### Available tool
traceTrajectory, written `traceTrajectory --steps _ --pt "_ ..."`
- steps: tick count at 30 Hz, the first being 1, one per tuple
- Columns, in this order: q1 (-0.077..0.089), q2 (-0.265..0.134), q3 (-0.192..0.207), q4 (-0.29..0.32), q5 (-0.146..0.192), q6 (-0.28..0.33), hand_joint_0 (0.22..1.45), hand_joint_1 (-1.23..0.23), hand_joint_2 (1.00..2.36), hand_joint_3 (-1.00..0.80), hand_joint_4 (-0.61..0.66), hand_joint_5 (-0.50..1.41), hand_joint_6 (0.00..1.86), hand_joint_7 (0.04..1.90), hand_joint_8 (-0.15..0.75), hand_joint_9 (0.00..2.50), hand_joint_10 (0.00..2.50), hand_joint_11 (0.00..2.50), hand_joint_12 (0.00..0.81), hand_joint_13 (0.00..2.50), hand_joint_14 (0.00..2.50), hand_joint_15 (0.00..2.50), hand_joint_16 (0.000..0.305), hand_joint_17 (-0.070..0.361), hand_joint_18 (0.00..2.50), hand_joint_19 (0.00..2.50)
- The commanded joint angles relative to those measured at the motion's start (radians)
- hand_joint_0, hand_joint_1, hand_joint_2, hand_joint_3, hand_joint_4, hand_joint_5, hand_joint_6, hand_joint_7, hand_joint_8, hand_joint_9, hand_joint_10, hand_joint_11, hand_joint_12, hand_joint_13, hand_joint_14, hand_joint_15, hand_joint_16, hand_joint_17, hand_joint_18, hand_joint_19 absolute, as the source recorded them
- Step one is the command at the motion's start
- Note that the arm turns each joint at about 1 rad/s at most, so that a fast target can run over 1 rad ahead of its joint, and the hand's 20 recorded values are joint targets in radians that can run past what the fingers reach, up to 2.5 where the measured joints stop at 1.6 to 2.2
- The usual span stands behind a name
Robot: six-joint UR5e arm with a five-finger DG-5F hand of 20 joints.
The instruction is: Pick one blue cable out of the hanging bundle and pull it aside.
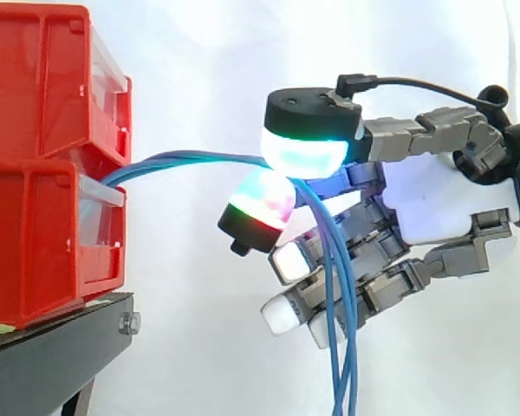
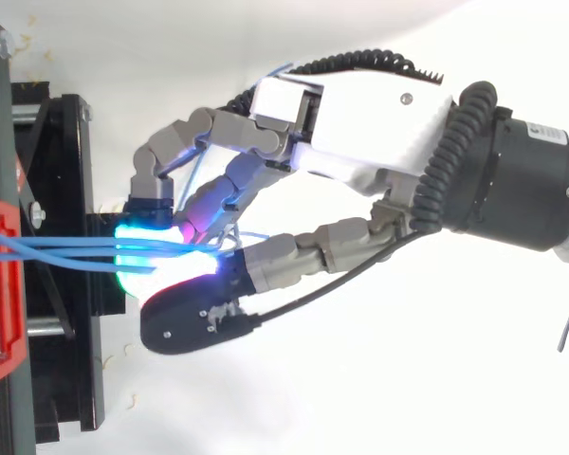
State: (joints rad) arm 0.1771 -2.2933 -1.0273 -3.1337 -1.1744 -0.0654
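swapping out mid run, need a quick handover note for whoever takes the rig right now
The hand is shut, with two glowing pads pinching the blue cables.
The cables run out from between the red bins to the pinch, then hang down past the fingers.
Done: grasp made. I cannot tell whether one cable or several are pinched.
Left: confirm it is a single cable, then pull it aside from the rest.

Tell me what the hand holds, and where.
The hand pinches blue cables between its fingers, at the bend where they turn downward.
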Motion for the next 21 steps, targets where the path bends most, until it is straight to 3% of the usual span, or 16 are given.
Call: traceTrajectory --steps 1,4,7,9,13,15,16,21 --pt "-0.001 0.0 0.012 -0.031 -0.013 0.001 0.79 -0.99 1.02 -0.28 -0.14 -0.1 0.92 1.18 0.234 0.97 0.02 0.49 0.383 0.7 0.02 0.44 0.052 0.118 0.55 0.55" --pt "-0.004 0.0 0.024 -0.06 -0.025 0.003 0.82 -0.98 1.01 -0.33 -0.15 -0.1 0.93 1.24 0.233 1.0 0.02 0.52 0.379 0.72 0.02 0.44 0.052 0.117 0.57 0.57" --pt "-0.004 0.0 0.026 -0.066 -0.031 0.003 0.8 -0.99 1.0 -0.5 -0.17 -0.1 0.94 1.15 0.225 1.02 0.02 0.52 0.381 0.74 0.02 0.43 0.052 0.116 0.61 0.54" --pt "-0.004 0.0 0.026 -0.066 -0.031 0.001 0.63 -0.96 1.0 -0.5 -0.06 -0.08 0.92 0.92 0.242 1.04 0.02 0.52 0.386 0.74 0.02 0.44 0.052 0.116 0.61 0.56" --pt "-0.005 0.0 0.026 -0.066 -0.033 0.001 0.47 -0.91 1.0 -0.5 -0.01 -0.08 0.9 0.96 0.266 1.05 0.02 0.49 0.425 0.77 0.02 0.45 0.059 0.134 0.65 0.57" --pt "-0.005 0.0 0.026 -0.068 -0.033 0.001 0.41 -0.8 1.0 -0.5 0.0 -0.07 0.9 0.95 0.292 1.08 0.02 0.48 0.45 0.8 0.02 0.45 0.065 0.147 0.68 0.59" --pt "-0.007 0.0 0.026 -0.066 -0.033 0.001 0.4 -0.7 1.0 -0.5 0.0 -0.07 0.89 0.95 0.295 1.09 0.02 0.46 0.458 0.81 0.02 0.45 0.067 0.151 0.7 0.59" --pt "-0.007 0.0 0.026 -0.065 -0.033 0.006 0.48 -0.57 1.0 -0.5 0.0 -0.07 0.89 0.98 0.277 1.11 0.02 0.48 0.439 0.81 0.02 0.46 0.061 0.137 0.65 0.62"
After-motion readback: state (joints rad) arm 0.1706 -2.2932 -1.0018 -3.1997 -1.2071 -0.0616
